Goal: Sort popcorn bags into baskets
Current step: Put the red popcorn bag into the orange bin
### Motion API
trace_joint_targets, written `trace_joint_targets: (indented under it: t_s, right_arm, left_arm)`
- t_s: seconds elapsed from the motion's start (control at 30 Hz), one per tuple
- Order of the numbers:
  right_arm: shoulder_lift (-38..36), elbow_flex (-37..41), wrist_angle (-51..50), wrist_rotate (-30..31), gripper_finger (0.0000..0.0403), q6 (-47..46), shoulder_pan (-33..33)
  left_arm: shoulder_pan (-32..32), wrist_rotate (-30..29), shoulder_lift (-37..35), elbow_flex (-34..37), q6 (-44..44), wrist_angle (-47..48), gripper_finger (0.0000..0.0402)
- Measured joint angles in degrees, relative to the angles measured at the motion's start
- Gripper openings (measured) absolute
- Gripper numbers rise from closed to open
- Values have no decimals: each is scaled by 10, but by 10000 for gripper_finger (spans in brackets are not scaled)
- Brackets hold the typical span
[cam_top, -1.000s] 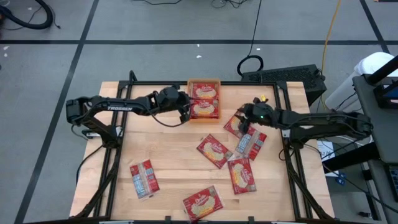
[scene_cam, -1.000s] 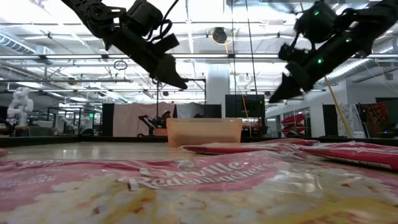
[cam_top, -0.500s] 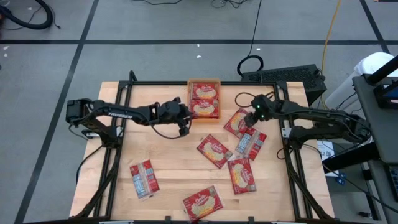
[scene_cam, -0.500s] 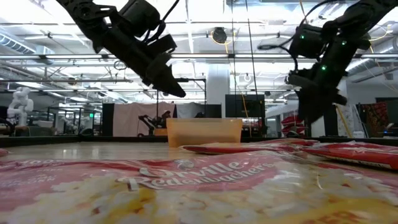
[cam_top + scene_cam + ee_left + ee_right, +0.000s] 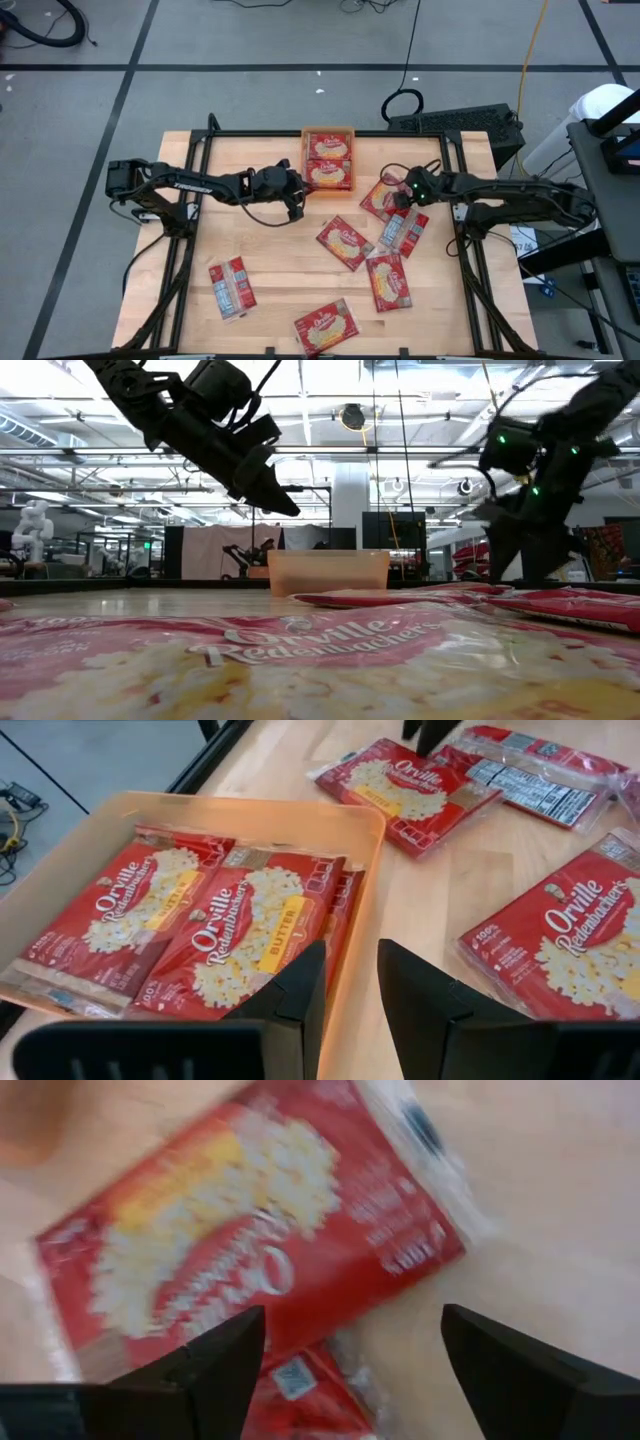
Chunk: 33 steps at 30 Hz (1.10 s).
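Observation:
The orange basket [image 5: 328, 130] stands at the table's far middle with two red popcorn bags [image 5: 190, 920] lying flat in it on top of at least one more. Several more bags lie flat on the wood. My left gripper [image 5: 350, 955] hangs just off the basket's near left corner [image 5: 296, 203], narrowly open, with nothing between its fingers. My right gripper [image 5: 398, 203] points steeply down, wide open, close above a face-up bag [image 5: 250, 1240] right of the basket [image 5: 378, 195]. Its fingers straddle that bag's near end. Whether the tips touch it, I cannot tell.
Loose bags lie at the right [image 5: 405, 230], the centre [image 5: 345, 243], the near right [image 5: 388, 282], the near middle [image 5: 326, 327] and the near left [image 5: 231, 288]. Bare wood shows between the left arm and the near-left bag. A black frame edges the table.
My left gripper has drawn back from the basket's left side toward the near edge and sunk a little. My right gripper has rolled, tipped to point steeply down, sunk toward the bag right of the basket, and opened wide.

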<state>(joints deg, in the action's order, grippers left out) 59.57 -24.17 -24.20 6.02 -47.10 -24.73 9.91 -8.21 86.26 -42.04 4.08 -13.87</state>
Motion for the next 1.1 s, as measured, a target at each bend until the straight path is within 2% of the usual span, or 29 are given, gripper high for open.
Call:
trace_joint_targets:
  t_s: [0.17,0.3,0.4,0.53,0.7,0.77,0.87,1.1]
  right_arm:
    - [-2,68,123,3,293,-24,0]
    - [-1,128,290,8,278,-32,-1]
    - [0,177,421,12,249,-57,-8]
    - [2,232,529,32,177,-74,-20]
    - [9,228,507,42,46,-32,-23]
    - [9,223,511,28,13,-16,-22]
    - [12,213,506,1,24,-14,-22]
    - [11,152,398,-96,104,-32,-22]
  left_arm:
    - [0,0,0,0,9,0,97]
    - [0,0,0,0,16,-1,97]
    - [0,0,0,0,16,-2,97]
    - [0,0,0,0,16,-9,97]
    - [-3,1,0,0,13,-32,97]
    - [-5,1,0,0,12,-38,97]
    - [-9,2,0,0,11,-45,97]
    - [-10,2,0,0,4,-49,97]
